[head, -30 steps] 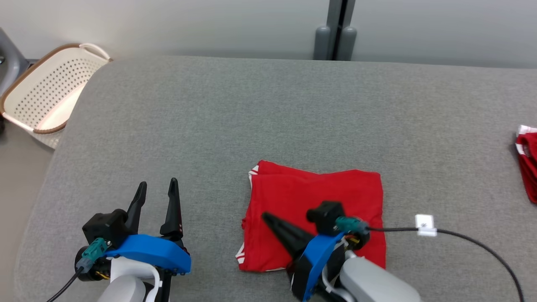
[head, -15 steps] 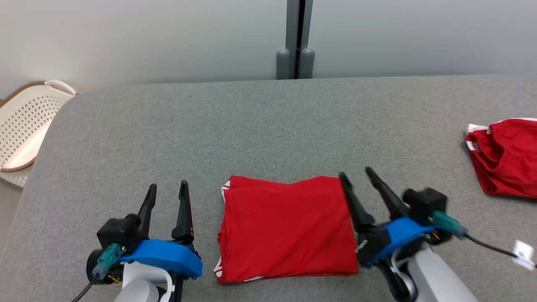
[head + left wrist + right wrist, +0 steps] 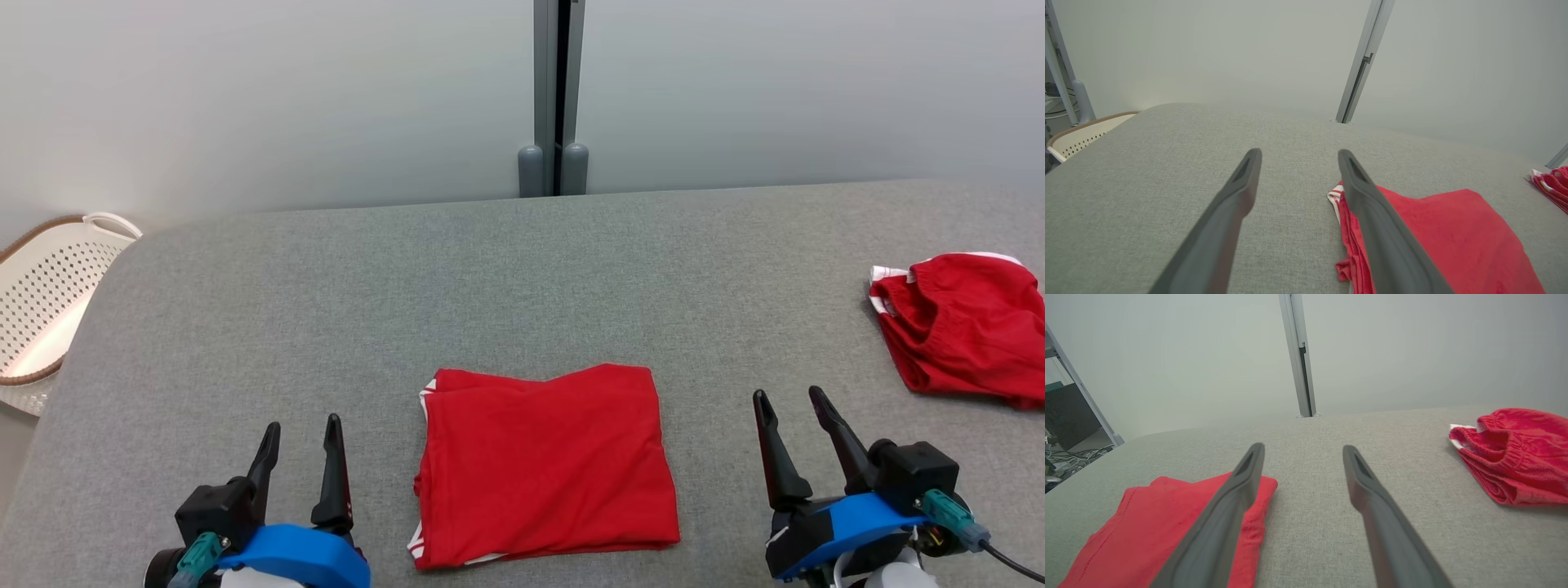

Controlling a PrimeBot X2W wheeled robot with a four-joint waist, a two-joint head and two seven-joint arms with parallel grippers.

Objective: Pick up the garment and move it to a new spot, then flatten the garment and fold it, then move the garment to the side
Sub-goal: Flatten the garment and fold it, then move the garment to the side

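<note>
A red garment (image 3: pixel 545 464) with white trim lies folded into a flat rectangle near the front middle of the grey table (image 3: pixel 490 278). It also appears as the red garment (image 3: pixel 1437 237) right of my left fingers and the red garment (image 3: pixel 1159 531) left of my right fingers. My left gripper (image 3: pixel 300 425) is open at the lower left, apart from the cloth. My right gripper (image 3: pixel 790 398) is open at the lower right, also apart from it. Both hold nothing.
A second red garment (image 3: pixel 959 327) lies crumpled at the table's right edge, seen too as the crumpled garment (image 3: pixel 1515 455). A white perforated basket (image 3: pixel 45 306) stands off the table's left end. A grey post (image 3: pixel 553 98) rises behind the table against the wall.
The camera has shifted. My right gripper came off the folded garment, moved right and now sits open beside it. The left gripper has stayed open.
</note>
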